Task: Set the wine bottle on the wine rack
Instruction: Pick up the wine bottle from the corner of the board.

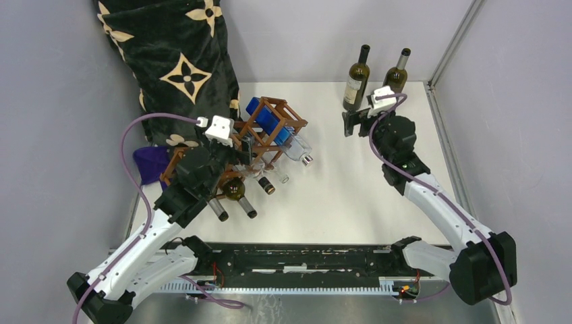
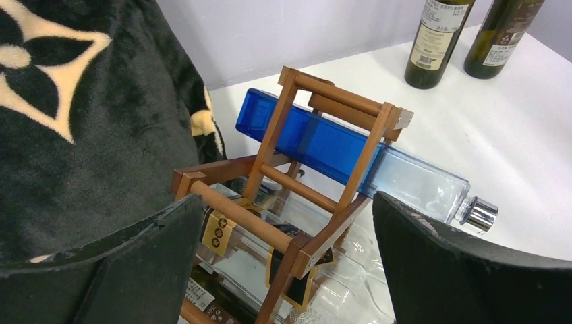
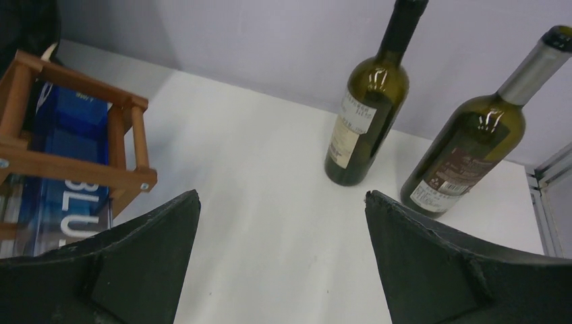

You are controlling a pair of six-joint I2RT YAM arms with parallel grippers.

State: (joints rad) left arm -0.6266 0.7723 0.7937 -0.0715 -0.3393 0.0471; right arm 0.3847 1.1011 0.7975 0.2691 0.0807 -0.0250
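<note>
Legibly, blue bottle says "BLU"; left hand, right hand both wide open, empty.

The wine rack is smooth brown wood. The blue bottle shines, with a shiny metal cap. At my ten o'clock, the blanket is fuzzy cloth.

1. Left arm reaches forward, angled inward; left tool jaws wide apart, gripping nothing.
2. Right arm reaches forward, angled inward; right tool jaws wide apart, gripping nothing.
</note>
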